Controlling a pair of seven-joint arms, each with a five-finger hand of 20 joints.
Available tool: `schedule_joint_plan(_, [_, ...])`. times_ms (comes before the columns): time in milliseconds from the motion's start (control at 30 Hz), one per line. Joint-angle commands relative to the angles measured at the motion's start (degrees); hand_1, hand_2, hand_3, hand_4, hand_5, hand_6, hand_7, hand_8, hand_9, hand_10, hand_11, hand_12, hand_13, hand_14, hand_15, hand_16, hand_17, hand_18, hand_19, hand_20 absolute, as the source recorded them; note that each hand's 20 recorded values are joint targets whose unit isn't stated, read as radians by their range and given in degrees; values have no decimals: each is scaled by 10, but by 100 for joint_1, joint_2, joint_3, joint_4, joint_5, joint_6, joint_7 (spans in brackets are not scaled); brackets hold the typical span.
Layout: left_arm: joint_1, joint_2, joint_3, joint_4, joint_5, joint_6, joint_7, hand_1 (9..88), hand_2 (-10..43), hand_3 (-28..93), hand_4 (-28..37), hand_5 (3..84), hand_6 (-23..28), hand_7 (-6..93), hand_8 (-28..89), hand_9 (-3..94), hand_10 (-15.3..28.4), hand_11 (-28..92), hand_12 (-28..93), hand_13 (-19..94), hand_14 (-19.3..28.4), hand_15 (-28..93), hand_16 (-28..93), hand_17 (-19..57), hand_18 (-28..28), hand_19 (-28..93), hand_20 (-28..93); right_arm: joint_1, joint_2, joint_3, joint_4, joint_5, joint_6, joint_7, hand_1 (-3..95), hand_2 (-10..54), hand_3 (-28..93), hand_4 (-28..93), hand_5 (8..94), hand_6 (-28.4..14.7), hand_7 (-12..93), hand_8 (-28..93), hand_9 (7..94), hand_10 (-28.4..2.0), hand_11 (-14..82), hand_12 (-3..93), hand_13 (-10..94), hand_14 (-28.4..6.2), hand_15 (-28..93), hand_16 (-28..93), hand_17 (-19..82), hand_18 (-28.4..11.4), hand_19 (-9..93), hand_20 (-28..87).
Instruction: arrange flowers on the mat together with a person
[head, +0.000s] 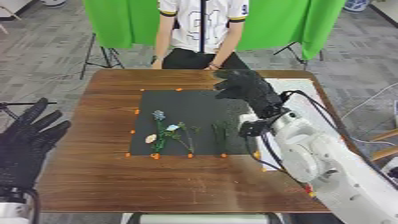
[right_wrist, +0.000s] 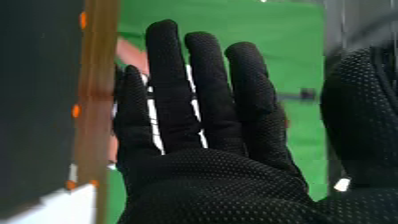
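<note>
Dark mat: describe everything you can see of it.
The dark mat is a plain, near-black, roughly rectangular sheet lying flat on the brown wooden table. Small orange markers dot its edges. On its left half lie a blue flower, a white flower and a pale peach flower, with green stems. More dark greenery lies to their right. The right hand covers its far right corner from view.
</note>
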Motion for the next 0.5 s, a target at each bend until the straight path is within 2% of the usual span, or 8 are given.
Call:
schedule_joint_plan(33, [-117,-471,55,-10,361,-147,-340,205,58,760,-246,321,47,90,-80,314,149,177,124,215,224,462,-46,-84,194,420,193,-188,93,210,64,371,-140,-30,254,27,756,-274,527,-7,167,-134,557,-155,170,146,450,-170,458,114,58,-205,529,138])
schedule_joint_plan(67, [-97,-472,65,-23,362,-132,-310,205,59,760,-247,321,47,90,-80,314,149,177,123,215,224,462,-46,-84,194,420,193,-190,73,225,85,371,-179,-41,252,27,757,-275,526,-6,166,-133,555,-155,168,146,448,-170,455,114,56,-206,526,139])
schedule_joint_plan(100, [-164,-532,78,-20,422,-171,-402,204,58,760,-247,321,48,90,-80,314,150,177,123,215,223,461,-46,-84,194,420,194,-229,72,255,88,440,-214,-84,250,28,757,-275,524,-6,166,-133,553,-155,167,146,445,-169,452,113,54,-206,523,140])
schedule_joint_plan(133, [-166,-510,94,-18,410,-170,-361,204,58,761,-247,321,48,90,-80,314,150,177,123,214,223,461,-46,-84,194,420,193,-215,90,259,91,543,-245,-112,250,29,757,-276,522,-6,165,-132,552,-155,163,146,443,-169,446,113,54,-206,518,145])
schedule_joint_plan(200, [-223,-579,90,-20,489,-216,-450,204,59,760,-248,321,48,90,-80,314,150,176,123,214,223,460,-47,-84,194,419,193,-230,63,290,103,558,-267,-92,246,31,754,-277,519,-6,162,-130,549,-156,159,147,439,-170,439,115,51,-206,511,152])
schedule_joint_plan(233, [-156,-454,88,-25,383,-142,-330,204,58,761,-247,321,47,90,-80,314,150,176,123,214,223,460,-47,-84,194,420,193,-236,59,296,113,570,-285,-130,244,31,753,-277,517,-7,161,-131,546,-156,157,147,435,-171,436,115,49,-207,510,153])
schedule_joint_plan(333, [-170,-481,79,-32,401,-147,-345,204,59,760,-248,321,47,90,-80,314,149,176,123,214,223,459,-47,-85,194,420,194,-252,41,331,108,605,-295,-116,238,33,751,-277,508,-4,159,-130,540,-155,154,147,431,-173,430,115,45,-208,506,157])
schedule_joint_plan(500, [-118,-376,38,-62,334,-116,-261,204,60,758,-247,321,47,89,-79,315,150,175,123,213,224,460,-48,-85,195,421,194,-248,8,369,128,604,-376,-98,231,36,749,-275,501,-1,158,-129,534,-154,149,147,428,-172,424,119,42,-209,497,162])
